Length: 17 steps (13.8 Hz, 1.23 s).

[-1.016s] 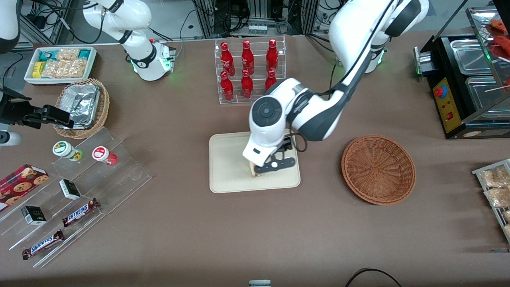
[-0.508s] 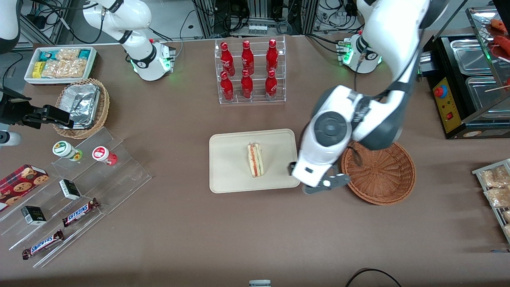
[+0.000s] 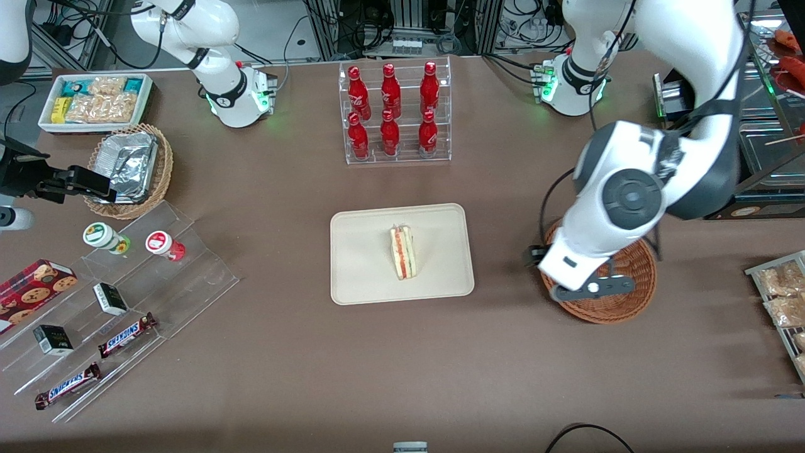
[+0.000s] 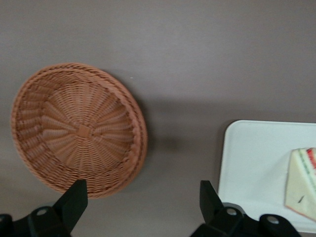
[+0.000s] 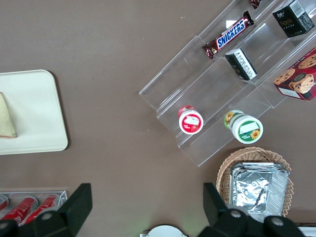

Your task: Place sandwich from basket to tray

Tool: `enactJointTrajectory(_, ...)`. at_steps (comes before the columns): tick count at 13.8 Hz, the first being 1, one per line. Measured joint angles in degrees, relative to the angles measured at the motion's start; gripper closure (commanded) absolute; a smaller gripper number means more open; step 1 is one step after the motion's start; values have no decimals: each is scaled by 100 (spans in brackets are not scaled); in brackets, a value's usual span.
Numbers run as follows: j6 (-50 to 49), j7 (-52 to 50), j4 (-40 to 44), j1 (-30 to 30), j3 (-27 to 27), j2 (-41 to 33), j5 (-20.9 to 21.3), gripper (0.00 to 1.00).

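Two black fingers (image 4: 74,201) of the left arm's gripper (image 4: 140,203) stand spread wide with nothing between them, and that open stance suits an arm that has nothing more to carry. In the front view the gripper (image 3: 588,288) hangs above the reddish-brown basket (image 3: 629,302), over its rim at about nine o'clock, well clear of the table. The basket shows bare weave in the wrist view (image 4: 79,129), so nothing remains to be fetched from it.

Outward toward the table's middle, the cream tray (image 3: 358,251) lies well apart from the basket, with brown cloth between them. The sandwich (image 3: 402,253) rests on the tray slightly toward its three o'clock side, its red and green cut edge upward; it lies flat enough to stay put, and the low rim would check any slide. The task appears complete.

Against the picture half a second earlier, the gripper has travelled from the tray's edge nearest the basket to a spot over the basket, while sandwich, tray and basket lie unchanged. A full second ago the gripper was already well above the sandwich on the tray.
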Motion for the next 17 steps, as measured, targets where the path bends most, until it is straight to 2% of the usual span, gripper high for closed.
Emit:
enactJointTrajectory(5, -157, 1076, -771, 677, -13, -857, -348, 0)
enactJointTrajectory(10, -1126, 2297, -1046, 1232, -11, -1809, -476, 0)
enactJointTrajectory(17, -1922, 2521, -1100, 1331, 292, -2604, -505, 0)
